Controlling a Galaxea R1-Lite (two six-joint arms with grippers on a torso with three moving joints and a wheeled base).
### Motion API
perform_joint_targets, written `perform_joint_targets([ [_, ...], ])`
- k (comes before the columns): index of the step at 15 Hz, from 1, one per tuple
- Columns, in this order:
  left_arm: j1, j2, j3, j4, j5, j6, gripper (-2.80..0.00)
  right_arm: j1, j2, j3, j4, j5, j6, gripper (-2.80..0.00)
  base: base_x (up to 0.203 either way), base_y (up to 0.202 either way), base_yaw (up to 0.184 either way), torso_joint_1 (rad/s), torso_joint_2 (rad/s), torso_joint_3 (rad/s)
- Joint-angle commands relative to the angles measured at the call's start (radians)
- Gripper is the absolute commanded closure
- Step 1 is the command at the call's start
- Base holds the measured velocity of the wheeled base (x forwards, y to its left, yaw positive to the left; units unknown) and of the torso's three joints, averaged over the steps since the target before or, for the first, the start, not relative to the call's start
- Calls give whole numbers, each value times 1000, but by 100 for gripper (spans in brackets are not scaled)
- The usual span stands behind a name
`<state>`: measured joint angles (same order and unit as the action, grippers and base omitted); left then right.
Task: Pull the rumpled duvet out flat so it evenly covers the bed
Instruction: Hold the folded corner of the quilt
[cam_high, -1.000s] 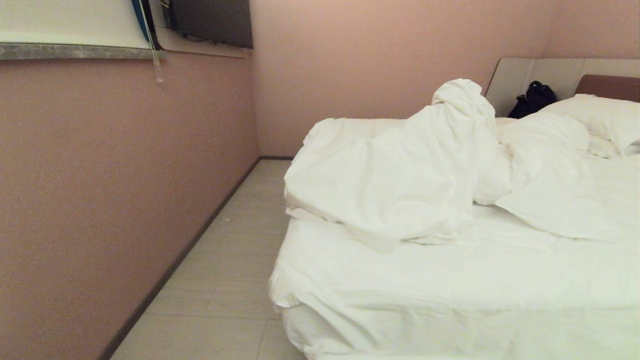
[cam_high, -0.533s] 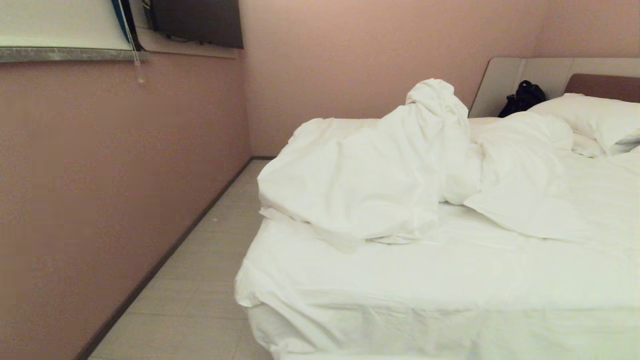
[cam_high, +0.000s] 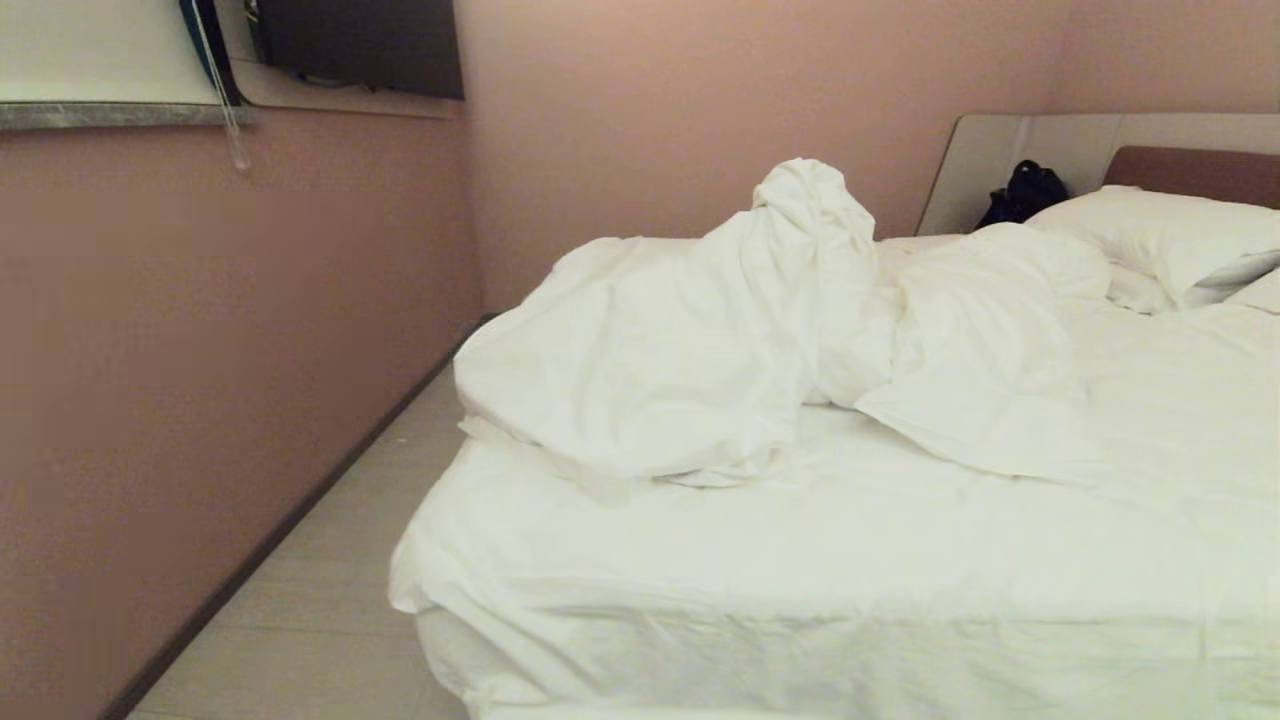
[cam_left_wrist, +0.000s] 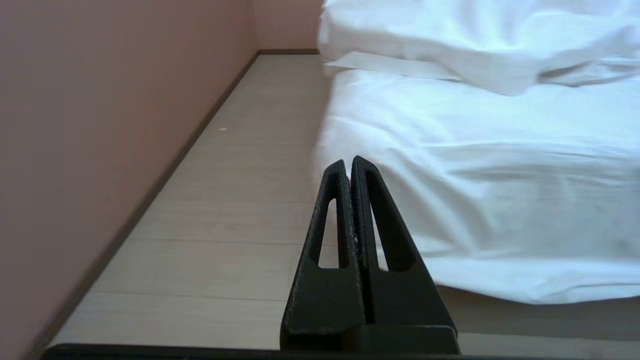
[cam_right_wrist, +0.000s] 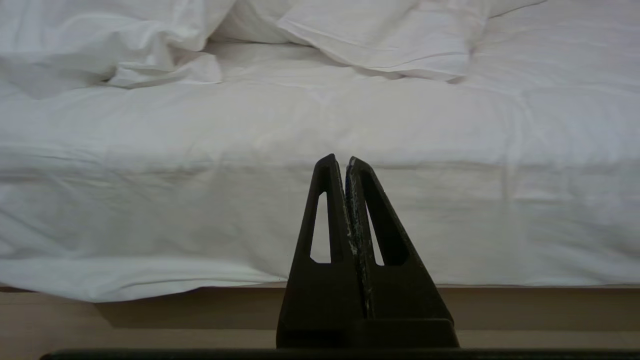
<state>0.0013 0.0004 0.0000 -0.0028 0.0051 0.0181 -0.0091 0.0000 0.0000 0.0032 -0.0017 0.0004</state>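
Two end effectors in play, neither in the head view; each appears only in its own wrist view. Bed (cam_high: 800, 570): white sheet over the mattress, straight ahead of both end effectors, long side edge nearest them; its near corner lies just ahead and to one side of the left end effector (cam_left_wrist: 348, 161), and its front face fills the field beyond the right end effector (cam_right_wrist: 340, 159). Duvet (cam_high: 680, 350): white, rumpled, heaped up on the far part of the bed, well beyond both end effectors, with one twisted peak standing upright and a flatter fold spreading toward the pillow (cam_high: 1170, 235) at the head end; the nearer stretch of the sheet lies uncovered. Headboard (cam_high: 1000, 150): pale grey with a brown panel, farthest from the end effectors. Pink wall (cam_high: 200, 350) runs along the left end effector's outer side, with pale floor (cam_left_wrist: 240, 175) between wall and bed. Small dark bag-like object (cam_high: 1022, 192) against the headboard; cannot identify further. Left end effector: fingers pressed together, holding nothing, hanging low above the floor. Right end effector: fingers likewise pressed together, empty, facing the bed's front, not touching it.
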Motion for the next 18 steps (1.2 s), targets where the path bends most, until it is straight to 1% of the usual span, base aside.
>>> perform_joint_targets([
  [1, 0, 1, 0, 0, -1, 0, 0, 0, 0, 0, 0, 0, 0, 0, 0, -194, -1, 0, 3, 2],
  [18, 0, 1, 0, 0, -1, 0, 0, 0, 0, 0, 0, 0, 1, 0, 0, -193, 0, 3, 2, 1],
])
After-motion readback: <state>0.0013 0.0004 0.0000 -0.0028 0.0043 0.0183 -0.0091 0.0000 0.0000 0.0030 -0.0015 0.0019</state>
